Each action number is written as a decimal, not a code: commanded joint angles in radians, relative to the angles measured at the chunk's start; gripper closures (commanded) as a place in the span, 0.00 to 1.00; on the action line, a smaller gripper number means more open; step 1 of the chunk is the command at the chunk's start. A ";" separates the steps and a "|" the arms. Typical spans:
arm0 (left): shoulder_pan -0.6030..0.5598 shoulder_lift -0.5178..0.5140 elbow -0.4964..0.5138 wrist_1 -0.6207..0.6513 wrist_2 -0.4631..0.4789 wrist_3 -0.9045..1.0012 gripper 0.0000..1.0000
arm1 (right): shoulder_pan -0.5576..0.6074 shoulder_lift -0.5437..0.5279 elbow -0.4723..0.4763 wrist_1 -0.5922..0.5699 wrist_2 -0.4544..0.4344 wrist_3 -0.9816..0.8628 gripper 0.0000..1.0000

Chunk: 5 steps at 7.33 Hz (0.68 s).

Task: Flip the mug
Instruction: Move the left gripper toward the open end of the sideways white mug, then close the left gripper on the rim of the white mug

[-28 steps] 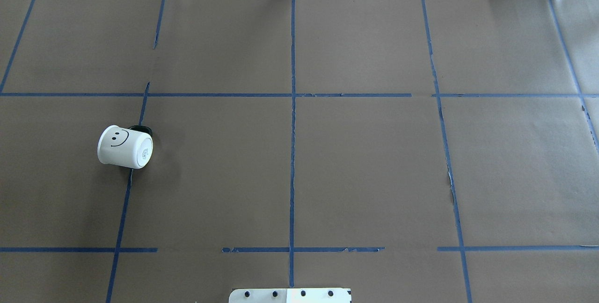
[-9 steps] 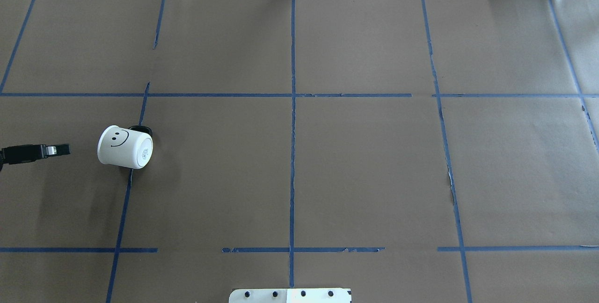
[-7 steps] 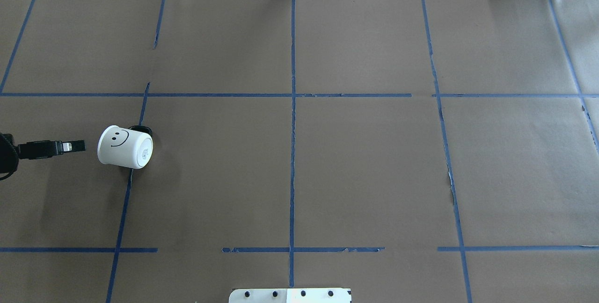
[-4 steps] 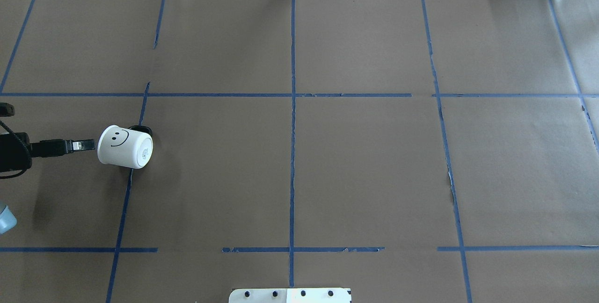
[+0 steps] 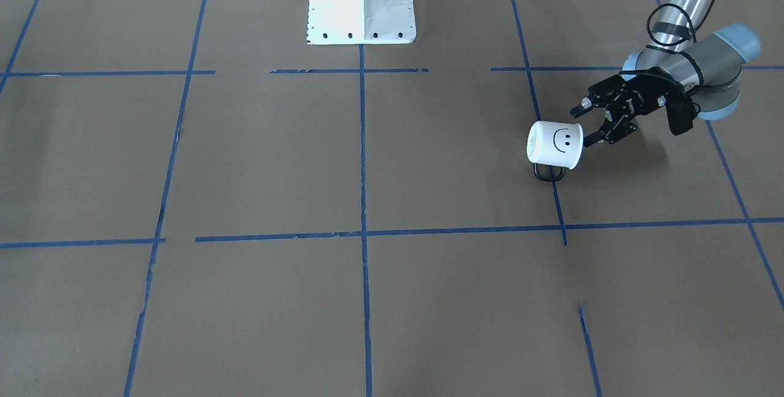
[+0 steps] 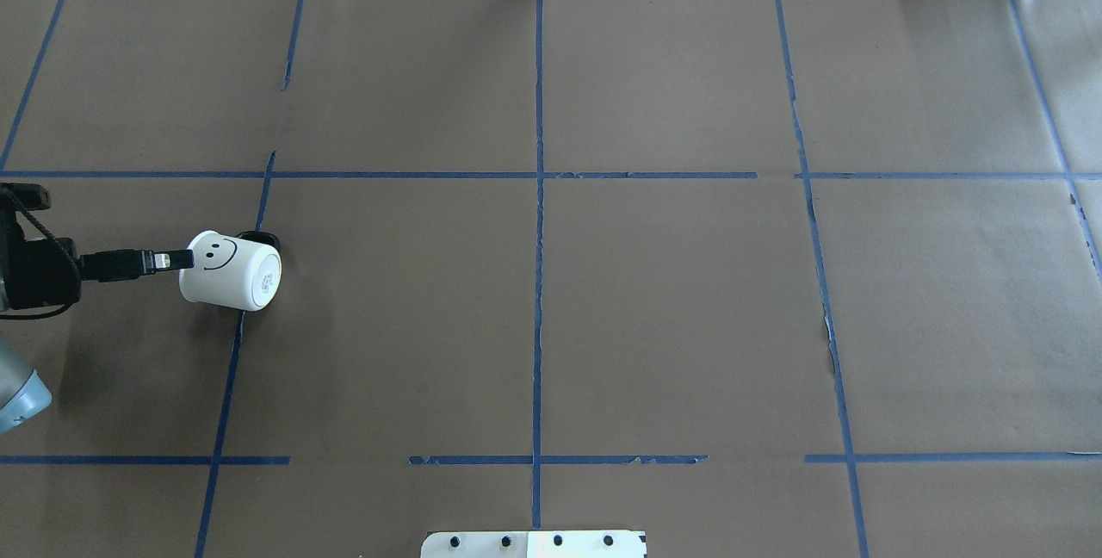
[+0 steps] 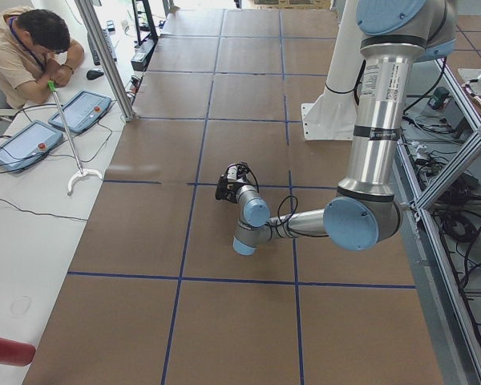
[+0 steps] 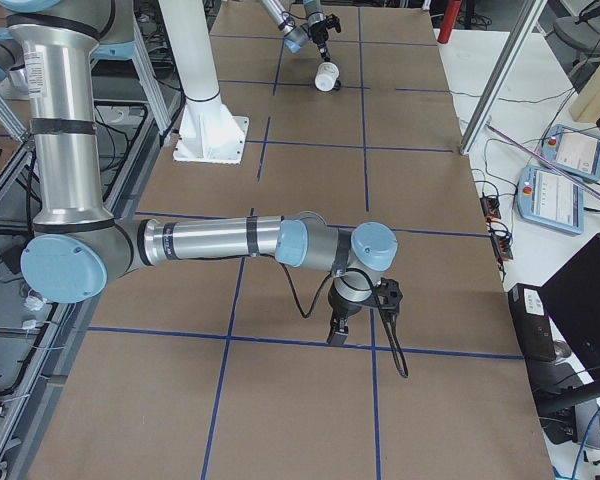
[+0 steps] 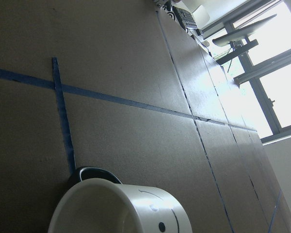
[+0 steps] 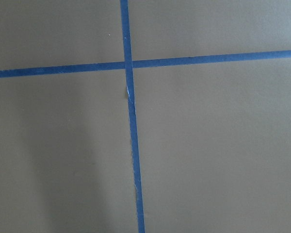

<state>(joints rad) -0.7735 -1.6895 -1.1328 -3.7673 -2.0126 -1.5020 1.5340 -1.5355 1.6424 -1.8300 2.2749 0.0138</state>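
Observation:
The white mug (image 6: 230, 270) with a black smiley face lies on its side on the brown paper at the table's left. Its base faces the middle of the table and its black handle (image 6: 258, 239) lies on the far side. It also shows in the front-facing view (image 5: 555, 144) and, rim first, in the left wrist view (image 9: 119, 208). My left gripper (image 5: 585, 124) is open at the mug's mouth end, with its fingertips at the rim. From overhead the left gripper (image 6: 176, 261) is edge-on. My right gripper (image 8: 337, 335) hangs low over bare paper, and I cannot tell whether it is open or shut.
Blue tape lines divide the brown paper into squares. The white robot base plate (image 6: 534, 543) sits at the near middle edge. An operator (image 7: 28, 48) sits at a side table with tablets, beyond the far end.
My left gripper came in from the left edge and moved right until its tip reached the mug's rim. The mug has not moved.

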 commanded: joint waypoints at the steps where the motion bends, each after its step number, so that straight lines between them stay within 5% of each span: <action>1: 0.000 -0.030 0.002 0.000 0.000 -0.049 0.07 | 0.000 0.000 0.001 0.000 0.000 0.000 0.00; 3: 0.008 -0.030 0.002 0.000 -0.009 -0.053 0.28 | 0.000 0.000 0.001 0.000 0.000 0.000 0.00; 4: 0.019 -0.035 0.001 0.001 -0.033 -0.079 0.54 | 0.000 0.000 0.001 0.000 0.000 0.000 0.00; 5: 0.020 -0.054 0.001 0.000 -0.043 -0.113 0.93 | 0.000 0.000 0.001 0.000 0.000 0.000 0.00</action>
<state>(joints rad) -0.7584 -1.7275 -1.1314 -3.7668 -2.0398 -1.5810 1.5340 -1.5355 1.6429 -1.8300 2.2749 0.0138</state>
